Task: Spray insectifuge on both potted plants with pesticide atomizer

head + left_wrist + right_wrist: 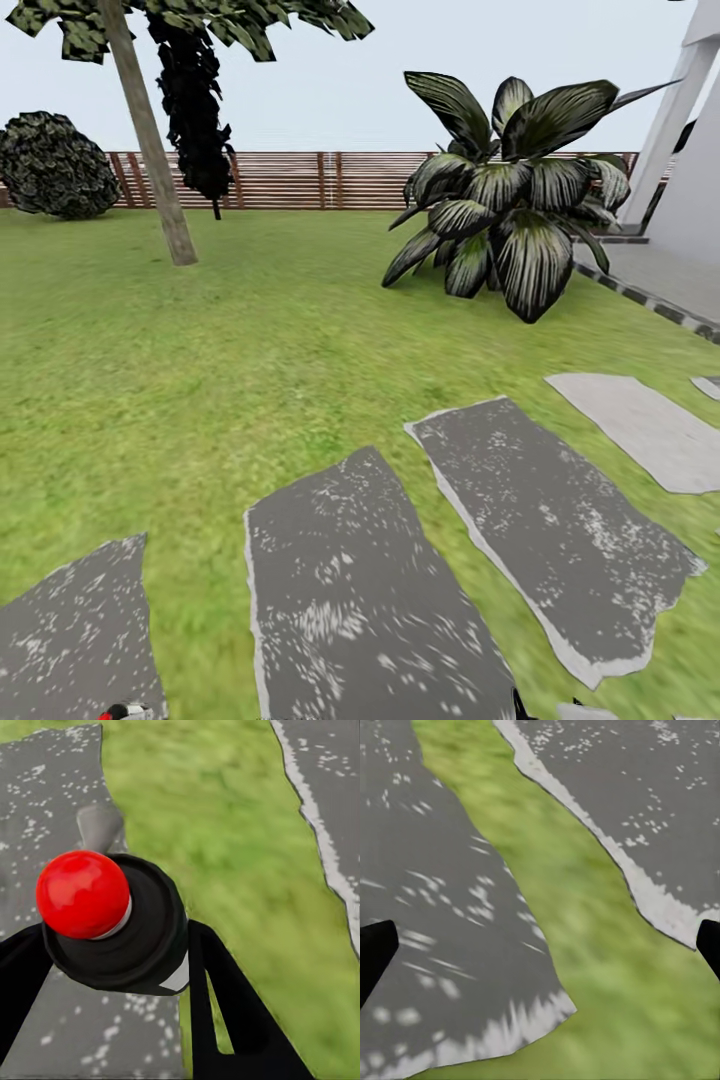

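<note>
Head view: we looked out over the garden lawn (pixel 200 380), crossed in the foreground by irregular grey mottled paving slabs (pixel 350 590) set apart by strips of grass. A paler slab (pixel 650 425) lay toward the lawn's right edge. Along the far edge of the lawn ran a brown horizontal-slat fence (pixel 330 180). A leaning tree trunk (pixel 150 140) stood in the far left part of the lawn, with a dark rounded bush (pixel 55 165) against the fence at the far left corner. A large striped, long-leaved plant (pixel 510 190) grew in the far right part of the lawn, beside a pale wall (pixel 690 150). At the bottom edge of this view we saw a small red-tipped object (pixel 118 712); we could not tell from here what it was.

Left wrist view: our left gripper (pixel 112 967) held the pesticide atomizer (pixel 124 934), its two dark fingers (pixel 225 1005) closed against the sides of the dark bottle, which was seen from above with a red rounded cap (pixel 82 894) and a grey nozzle (pixel 99 825) projecting beyond it. It hung above a paving slab (pixel 45 795) at that slab's edge with the grass (pixel 225 855).

Right wrist view: our right gripper (pixel 540 949) was spread wide, with nothing between the fingertips (pixel 375 949), above a grass strip (pixel 585 937) between two slabs (pixel 442 907).
</note>
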Tool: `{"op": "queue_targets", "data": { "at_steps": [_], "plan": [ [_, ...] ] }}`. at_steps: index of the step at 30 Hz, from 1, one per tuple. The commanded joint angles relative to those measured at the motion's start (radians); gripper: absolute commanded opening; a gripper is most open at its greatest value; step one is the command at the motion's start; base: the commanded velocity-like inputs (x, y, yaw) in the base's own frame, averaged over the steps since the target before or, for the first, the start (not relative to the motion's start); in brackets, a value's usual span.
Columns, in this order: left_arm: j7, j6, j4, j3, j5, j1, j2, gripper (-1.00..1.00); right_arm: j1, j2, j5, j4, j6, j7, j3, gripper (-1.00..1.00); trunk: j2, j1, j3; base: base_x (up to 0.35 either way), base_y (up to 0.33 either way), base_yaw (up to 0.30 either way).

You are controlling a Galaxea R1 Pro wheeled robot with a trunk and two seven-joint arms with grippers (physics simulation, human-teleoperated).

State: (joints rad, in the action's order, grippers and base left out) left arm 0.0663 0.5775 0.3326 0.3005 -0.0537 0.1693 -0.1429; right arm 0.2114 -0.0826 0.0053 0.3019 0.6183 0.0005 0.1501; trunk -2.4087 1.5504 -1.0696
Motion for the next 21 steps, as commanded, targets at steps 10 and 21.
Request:
{"op": "queue_targets", "data": {
  "at_steps": [10,21],
  "plan": [
    [0.006,0.002,-0.001,0.011,-0.005,0.001,0.002,-1.0,0.0,0.001,-0.001,0.0,0.004,-0.003,0.003,1.0,0.0,0.0,-0.001,0.0,0.0,0.279],
    [0.006,0.003,-0.001,0.011,-0.005,0.001,0.002,-1.0,0.0,0.005,-0.001,0.003,0.006,-0.006,0.003,1.0,0.0,0.0,0.004,0.0,0.0,0.271]
  ]
}}
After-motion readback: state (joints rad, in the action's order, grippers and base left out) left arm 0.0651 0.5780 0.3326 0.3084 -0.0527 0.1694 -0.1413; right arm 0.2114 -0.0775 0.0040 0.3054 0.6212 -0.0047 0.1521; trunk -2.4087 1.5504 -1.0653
